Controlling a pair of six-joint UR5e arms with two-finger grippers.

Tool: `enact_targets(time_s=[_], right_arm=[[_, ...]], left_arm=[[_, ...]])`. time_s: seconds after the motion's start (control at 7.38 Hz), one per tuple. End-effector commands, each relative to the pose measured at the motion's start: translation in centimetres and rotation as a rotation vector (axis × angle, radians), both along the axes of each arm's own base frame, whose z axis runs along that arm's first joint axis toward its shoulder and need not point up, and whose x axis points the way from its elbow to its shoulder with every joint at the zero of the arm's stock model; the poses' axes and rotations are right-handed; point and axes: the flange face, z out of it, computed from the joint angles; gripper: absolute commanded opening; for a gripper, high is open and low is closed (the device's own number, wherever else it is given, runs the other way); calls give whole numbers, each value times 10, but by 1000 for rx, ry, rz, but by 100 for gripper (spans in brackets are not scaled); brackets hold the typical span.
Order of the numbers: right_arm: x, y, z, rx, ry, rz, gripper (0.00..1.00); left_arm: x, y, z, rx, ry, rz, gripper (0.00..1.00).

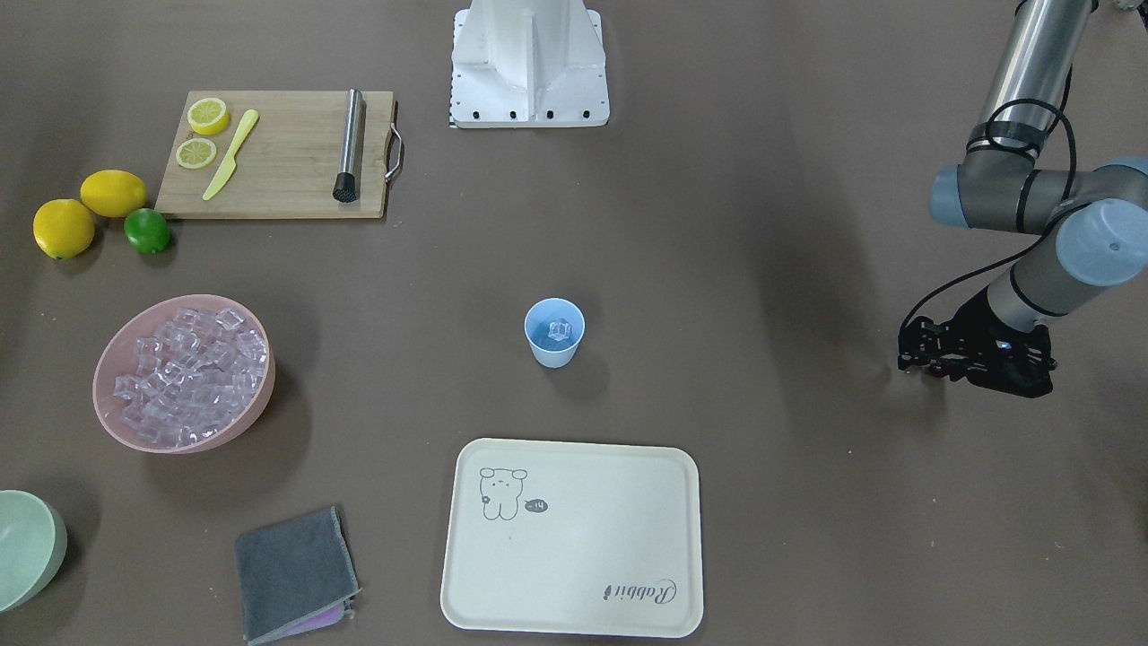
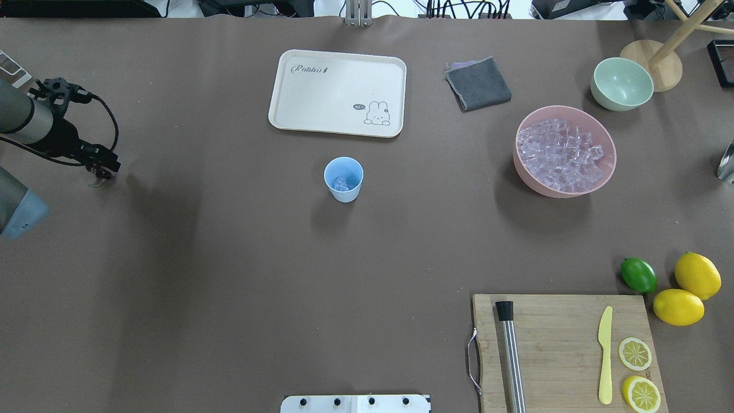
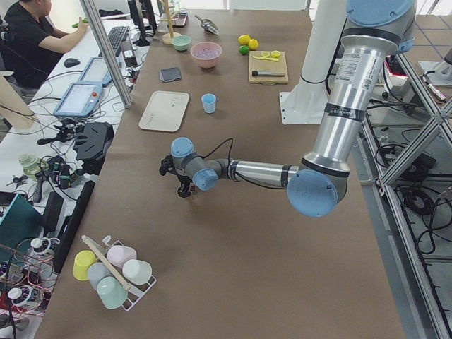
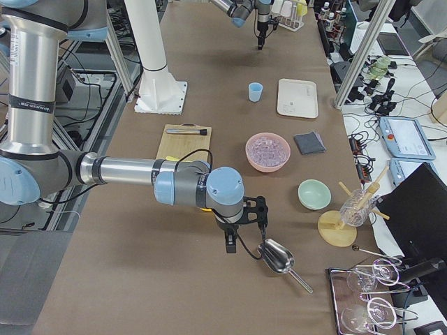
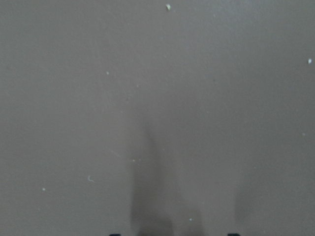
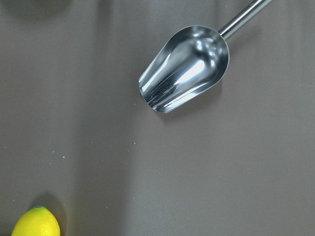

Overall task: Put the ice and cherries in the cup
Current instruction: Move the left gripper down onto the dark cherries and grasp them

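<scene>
The light-blue cup [image 1: 554, 345] stands upright mid-table, with a clear ice cube [image 1: 560, 330] inside; it also shows in the overhead view [image 2: 343, 192]. More ice [image 2: 565, 155] fills the pink bowl [image 2: 530, 175]. My left gripper [image 1: 928, 363] hangs far off at the table's left end [image 2: 100, 171]. It looks shut on the cherries [image 1: 938, 367], seen only as a small dark red spot at the fingertips. My right gripper [image 4: 230, 243] shows only in the exterior right view, beside a steel scoop [image 6: 187, 69] that lies on the table. I cannot tell whether it is open or shut.
A cream tray [image 2: 338, 92] and a grey cloth [image 2: 479, 83] lie beyond the cup. A pale green bowl [image 2: 622, 83] stands near the pink bowl. A cutting board [image 2: 562, 350] holds a muddler, a yellow knife and lemon slices, with lemons [image 2: 697, 275] and a lime [image 2: 638, 275] beside it.
</scene>
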Motion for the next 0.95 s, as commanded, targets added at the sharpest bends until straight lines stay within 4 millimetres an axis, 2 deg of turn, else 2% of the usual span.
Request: enact_targets(time_s=[0.0,0.14,0.27,0.41,0.81], right_arm=[[1,0,0,1,7,0,100],[1,2,1,-2,5,0,100],[0,1,1,-2,5,-1,100],[1,0,1,-1,6,0,100],[1,-1,-1,4,7,0,100]], left_arm=[[1,1,2,0,-3,3,79],[-2,5,7,-6,-8,4,59],[-4,9,12,-6,-11,5,45],[-6,11,14,4,-5,5,37],[-7,10,6,9,7,8,34]])
